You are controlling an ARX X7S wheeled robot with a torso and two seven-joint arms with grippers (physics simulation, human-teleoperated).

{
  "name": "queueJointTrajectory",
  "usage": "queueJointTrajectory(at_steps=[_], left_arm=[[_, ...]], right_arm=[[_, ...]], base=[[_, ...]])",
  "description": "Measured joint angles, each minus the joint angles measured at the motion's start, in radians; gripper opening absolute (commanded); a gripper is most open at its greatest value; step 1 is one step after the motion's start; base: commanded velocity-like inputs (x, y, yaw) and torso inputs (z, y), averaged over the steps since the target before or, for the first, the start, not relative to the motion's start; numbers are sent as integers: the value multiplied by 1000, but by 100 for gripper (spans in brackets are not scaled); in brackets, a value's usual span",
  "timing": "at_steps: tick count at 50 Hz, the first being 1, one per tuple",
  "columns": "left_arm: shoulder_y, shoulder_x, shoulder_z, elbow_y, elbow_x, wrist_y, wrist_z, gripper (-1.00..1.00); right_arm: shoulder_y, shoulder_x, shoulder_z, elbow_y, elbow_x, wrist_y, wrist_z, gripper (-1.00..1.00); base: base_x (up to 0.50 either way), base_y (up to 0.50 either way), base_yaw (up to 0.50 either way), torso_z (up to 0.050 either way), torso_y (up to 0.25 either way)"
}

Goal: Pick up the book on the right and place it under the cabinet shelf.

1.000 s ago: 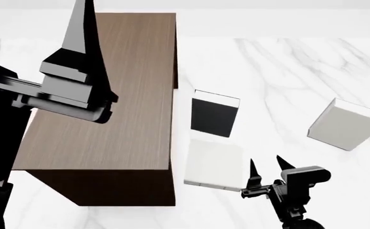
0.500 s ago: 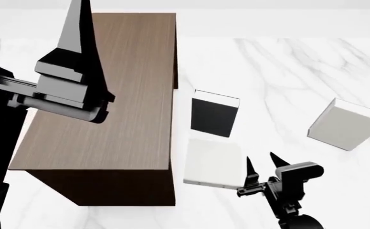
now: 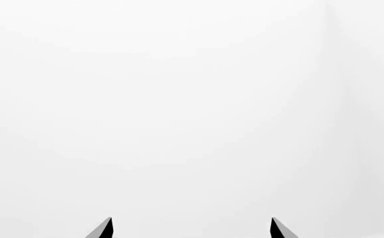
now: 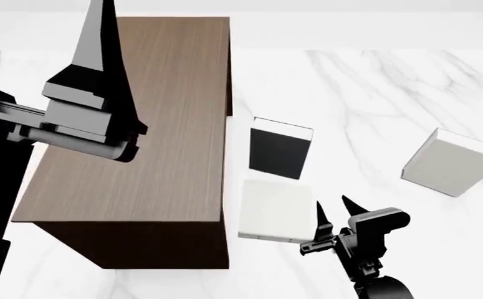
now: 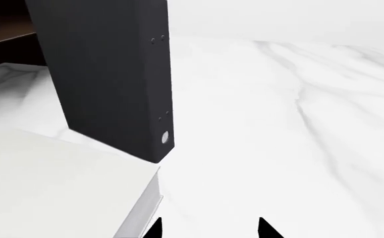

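Observation:
The book (image 4: 276,212) lies flat on the marble, plain white and nearly square, just right of the cabinet shelf (image 4: 141,124), a tall dark-brown wood-grain box. My right gripper (image 4: 331,204) is open at the book's right edge. In the right wrist view, one of that gripper's (image 5: 209,228) fingertips is right beside the side of the book (image 5: 46,188), and nothing lies between the fingers. My left gripper (image 4: 106,12) is raised high over the cabinet. The left wrist view shows this gripper (image 3: 192,228) open and facing only blank white.
A black book (image 4: 280,148) stands just behind the white one and fills much of the right wrist view (image 5: 112,74). A greyer pale book (image 4: 453,162) stands farther right. A corner of the cabinet (image 5: 0,29) shows past the black book. White marble tabletop (image 4: 374,93) surrounds everything.
My right gripper has moved left and a little forward, up to the white book's right edge. The book has shifted slightly left. The left arm has drifted slightly left.

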State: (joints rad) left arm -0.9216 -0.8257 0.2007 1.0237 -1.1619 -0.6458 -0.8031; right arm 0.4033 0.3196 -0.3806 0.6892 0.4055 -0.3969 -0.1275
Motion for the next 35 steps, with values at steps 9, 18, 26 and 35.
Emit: queueJointTrajectory(at_steps=[9, 18, 26, 35], left_arm=[[4, -7, 8, -2, 7, 15, 1, 100], [8, -13, 15, -6, 15, 28, 3, 100], [3, -17, 22, -8, 15, 35, 0, 100], [-2, -19, 31, -12, 18, 42, 1, 100]], right_arm=[[6, -10, -11, 1, -8, 0, 2, 100], [6, -15, -28, -18, -16, 19, 16, 100], [2, -13, -42, -50, -20, 51, 43, 100], [-6, -7, -57, -92, -35, 89, 86, 100]], base=[[8, 4, 13, -4, -10], [6, 4, 13, -5, -10], [6, 5, 12, -3, -10], [3, 4, 11, -4, -9]])
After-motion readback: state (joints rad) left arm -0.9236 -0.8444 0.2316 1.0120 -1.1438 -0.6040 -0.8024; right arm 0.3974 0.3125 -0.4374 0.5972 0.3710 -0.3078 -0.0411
